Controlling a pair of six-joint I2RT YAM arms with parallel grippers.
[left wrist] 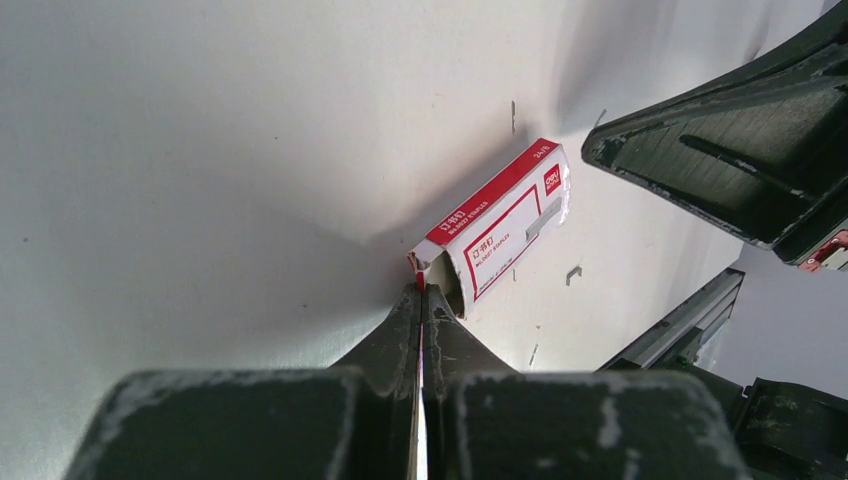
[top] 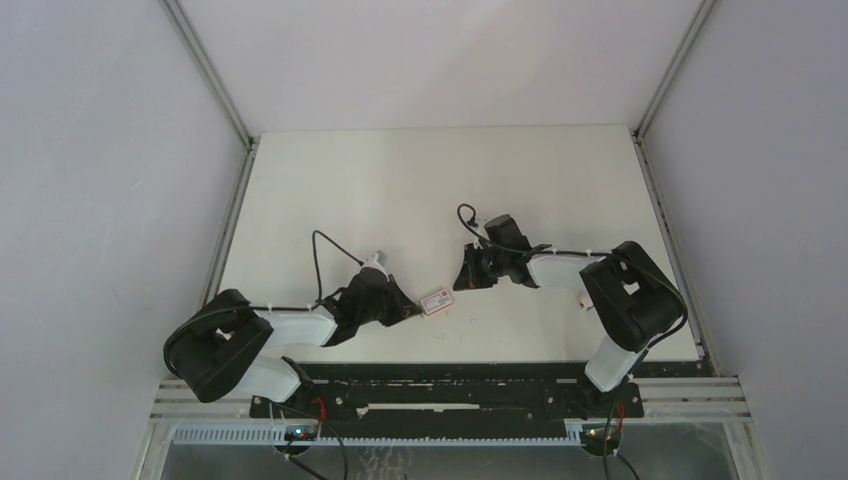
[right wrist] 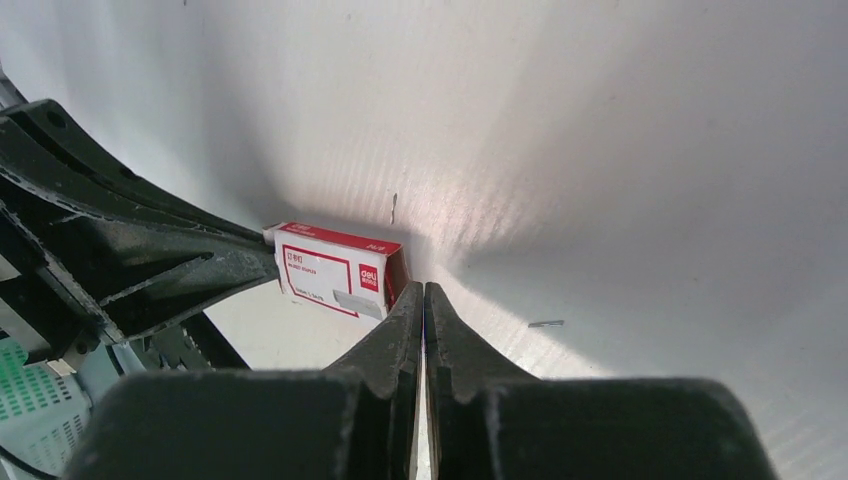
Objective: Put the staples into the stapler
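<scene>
- Two hands meet at the staple box: the left hand pinches its thin end, which could tear or slip.
- The right hand, squeezed together just beside the box, may hold nothing.

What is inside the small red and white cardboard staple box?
The red and white cardboard staple box has an open end beside the left gripper; only a dark hollow shows there. Its walls cover the rest, so staples inside cannot be seen.

Both arms have black joints, white shells, looping black cables and scuffed dark fingers.
</scene>
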